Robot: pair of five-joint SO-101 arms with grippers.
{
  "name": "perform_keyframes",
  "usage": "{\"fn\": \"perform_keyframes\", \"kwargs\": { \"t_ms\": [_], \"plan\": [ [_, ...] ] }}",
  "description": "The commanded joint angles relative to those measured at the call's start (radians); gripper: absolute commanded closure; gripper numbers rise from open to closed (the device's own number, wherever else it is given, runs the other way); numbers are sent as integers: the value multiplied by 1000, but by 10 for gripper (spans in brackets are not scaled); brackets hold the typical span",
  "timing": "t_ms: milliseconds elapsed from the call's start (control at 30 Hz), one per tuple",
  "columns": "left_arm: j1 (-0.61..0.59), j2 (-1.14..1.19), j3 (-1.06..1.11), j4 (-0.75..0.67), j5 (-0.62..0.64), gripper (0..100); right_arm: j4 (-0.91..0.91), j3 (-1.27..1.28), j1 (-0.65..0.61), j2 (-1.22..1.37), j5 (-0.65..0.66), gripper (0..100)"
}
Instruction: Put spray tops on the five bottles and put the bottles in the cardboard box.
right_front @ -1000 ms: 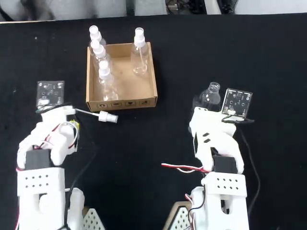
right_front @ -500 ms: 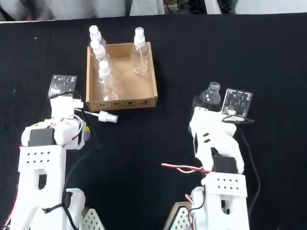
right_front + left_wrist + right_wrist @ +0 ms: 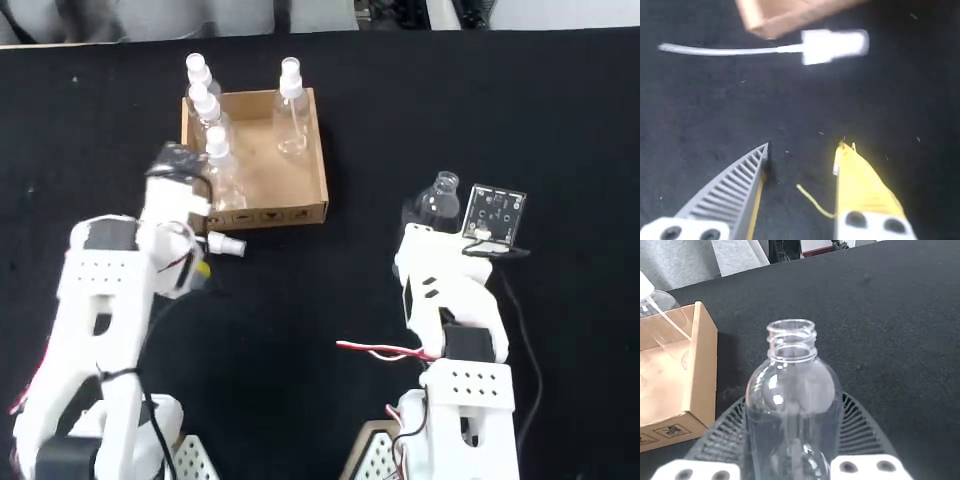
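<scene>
The bottle (image 3: 790,405) is clear, glossy plastic with bright glints. The box (image 3: 702,370) is matt brown cardboard. The table cover (image 3: 900,90) is black, matt and lint-flecked. The spray top (image 3: 835,46) is white plastic, smooth as far as the blur shows. The left gripper (image 3: 805,146) is ribbed grey and smooth yellow plastic.

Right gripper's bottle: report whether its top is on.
Off. The bottle shows a bare, open threaded neck; a spray top lies loose nearby.

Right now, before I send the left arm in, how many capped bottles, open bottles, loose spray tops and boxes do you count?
Bottles with spray tops: 4
Open bottle: 1
Loose spray top: 1
Cardboard box: 1
Total: 7
</scene>
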Motion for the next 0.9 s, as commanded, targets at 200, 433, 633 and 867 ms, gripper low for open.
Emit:
{"fn": "perform_keyframes", "kwargs": {
  "t_ms": [200,433,633,867],
  "plan": [
    [45,230,-272,91,-112,837,-32,-8,21,-30,12,913],
    [151,342,-317,87,-249,837,-32,-8,21,-30,12,913],
    [213,362,-332,32,-269,822,-32,-8,23,-30,12,913],
    [216,445,-358,-2,-362,795,-32,-8,23,-30,12,913]
  ]
}}
